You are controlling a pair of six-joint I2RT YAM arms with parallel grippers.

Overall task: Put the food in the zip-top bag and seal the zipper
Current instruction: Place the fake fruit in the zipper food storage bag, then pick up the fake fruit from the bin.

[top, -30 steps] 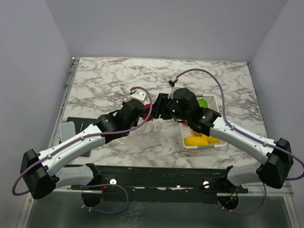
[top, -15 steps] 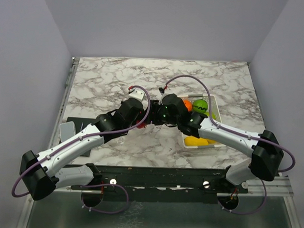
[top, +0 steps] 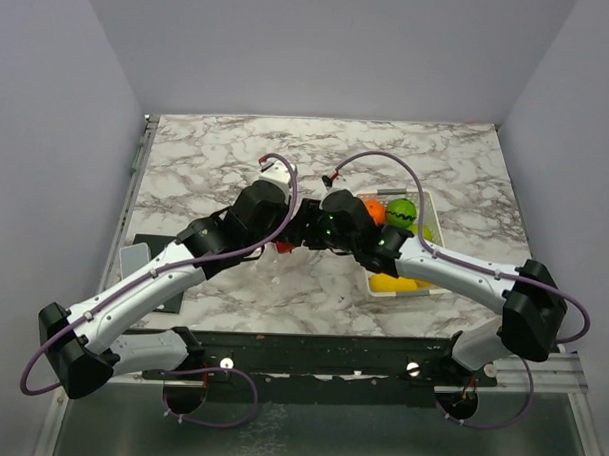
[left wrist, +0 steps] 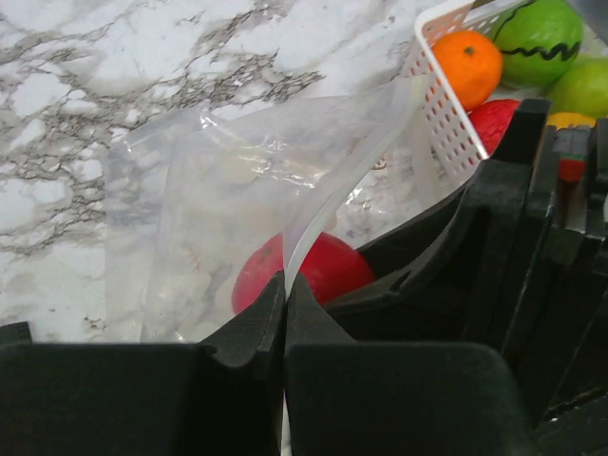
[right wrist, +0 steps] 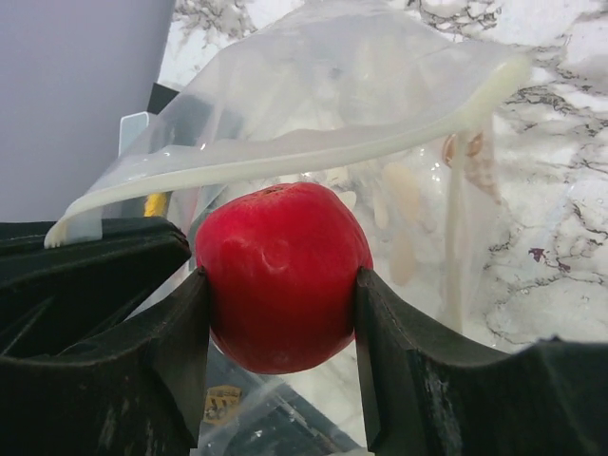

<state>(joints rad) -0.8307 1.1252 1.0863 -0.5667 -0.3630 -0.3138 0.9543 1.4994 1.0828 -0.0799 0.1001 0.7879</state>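
Top camera first: we see both arms reaching into the middle of the marble worktop (top: pixel 207 165). The left end effector (top: pixel 284 235) and right end effector (top: pixel 310 232) are nose to nose, just left of the white tray (top: pixel 372 286). We can't read the jaws from up here. In the tray sit the orange (top: pixel 375 208), the striped green ball (top: pixel 402 213) and some yellow pieces (top: pixel 398 283).

Left wrist view: the left end effector is pressed together at bottom centre, pinching the zipper (left wrist: pixel 347 176) of the zip-top bag (left wrist: pixel 199 209). The strip rises from the fingers toward the upper right, and the bag spreads over the worktop across the left half. A red fruit (left wrist: pixel 318 266) shows just past the fingertips. The right end effector's black body fills the lower right. Tray, orange and green ball sit in the upper right corner.

Right wrist view: the right end effector is part-spread, pinching that red fruit dead centre, one finger on each side. The bag's mouth gapes above and behind it, with the zipper edge arcing across the upper frame. We can't tell if the fruit is past the lip.
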